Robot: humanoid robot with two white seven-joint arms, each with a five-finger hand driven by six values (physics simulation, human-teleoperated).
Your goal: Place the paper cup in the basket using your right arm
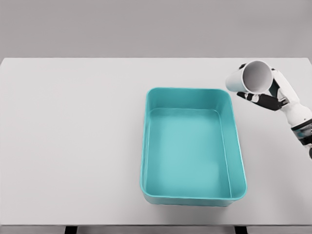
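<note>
A white paper cup [249, 78] is held on its side above the table, its open mouth turned toward the camera. My right hand [265, 95] is shut on it, with dark fingers [261, 100] wrapped under and behind the cup; the arm comes in from the right edge. The cup hangs just right of the far right corner of the teal basket [145, 146], outside its rim. The basket is a rectangular tub in the middle of the table with nothing inside. The left arm does not show.
The white table [73, 136] spreads wide to the left of the basket. Its front edge runs along the bottom of the picture and its back edge meets a grey wall.
</note>
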